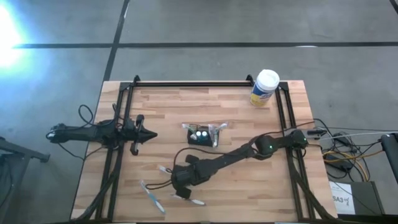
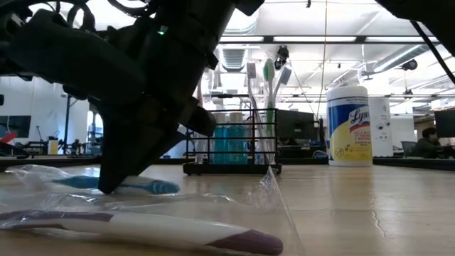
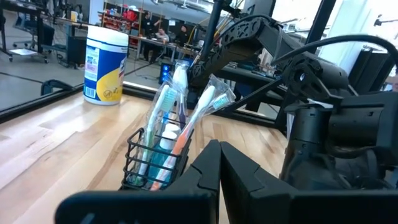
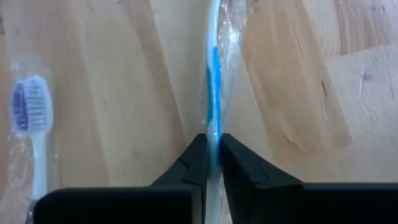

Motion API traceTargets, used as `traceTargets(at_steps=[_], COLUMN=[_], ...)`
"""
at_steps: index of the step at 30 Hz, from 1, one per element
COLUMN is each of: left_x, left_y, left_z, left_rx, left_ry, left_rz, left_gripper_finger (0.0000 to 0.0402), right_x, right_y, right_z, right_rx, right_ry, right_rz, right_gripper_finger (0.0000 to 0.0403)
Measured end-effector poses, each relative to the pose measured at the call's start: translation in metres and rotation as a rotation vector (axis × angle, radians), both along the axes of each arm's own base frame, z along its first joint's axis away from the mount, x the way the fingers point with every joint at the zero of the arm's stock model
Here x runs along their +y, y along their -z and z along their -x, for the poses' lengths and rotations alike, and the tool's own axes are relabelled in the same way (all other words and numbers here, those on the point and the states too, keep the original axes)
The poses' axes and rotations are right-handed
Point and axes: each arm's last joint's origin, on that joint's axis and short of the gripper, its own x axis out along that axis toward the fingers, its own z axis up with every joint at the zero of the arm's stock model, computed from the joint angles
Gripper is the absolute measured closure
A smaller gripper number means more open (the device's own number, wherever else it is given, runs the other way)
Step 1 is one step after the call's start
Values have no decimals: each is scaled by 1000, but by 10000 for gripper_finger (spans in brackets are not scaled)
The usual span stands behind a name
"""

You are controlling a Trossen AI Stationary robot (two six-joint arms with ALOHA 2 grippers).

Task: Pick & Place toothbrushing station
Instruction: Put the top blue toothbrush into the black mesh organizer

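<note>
Right gripper (image 4: 212, 155) is low on the table's near-centre, jaws pinched tight on a blue wrapped toothbrush (image 4: 213, 68). The fingers straddle the handle across its width, so the brush lies lengthwise between them and should lift level, not swinging. Grip sits on the handle, not the head, probably so the head end can go into the holder first or last as needed; which end is the head I can't tell from the wrist view.

A second wrapped brush (image 4: 29, 118), white with purple bristles, lies well apart beside it, flat on the wood. A purple-tipped one (image 2: 153, 229) lies nearest the low camera. All lie loose in their wrappers, so each needs its own pick.

Holder (image 1: 202, 135) stands upright mid-table, beyond the right gripper and between both arms. It already has several brushes and tubes standing in it, heads up, leaning on the mesh walls; that's why they stay upright. Its open top leaves room for a drop from above.

Canister (image 1: 265, 88) stands at the far right corner, clear of the work.

Left gripper (image 3: 219, 163) waits at the left side, pointing at the holder, clenched on nothing, out of the right arm's path
</note>
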Motion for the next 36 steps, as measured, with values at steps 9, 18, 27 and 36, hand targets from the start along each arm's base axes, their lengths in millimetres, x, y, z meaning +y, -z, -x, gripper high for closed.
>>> traceTargets(at_steps=[9,18,27,36], left_x=[0,-2,-2,-2], left_y=[0,0,0,-2], left_z=[0,0,0,0], left_rx=[1,1,-12,-30], left_ry=[3,55,57,57], left_rz=[-27,-54,-84,-162], left_gripper_finger=[394,394,394,394], right_x=[20,58,46,7], right_y=[-72,-165,-190,-108], right_z=[26,86,133,147], right_rx=[-73,-293,-441,-816], right_ry=[-47,-139,-202,-340], right_rz=[157,426,468,300], right_gripper_finger=[378,379,379,380])
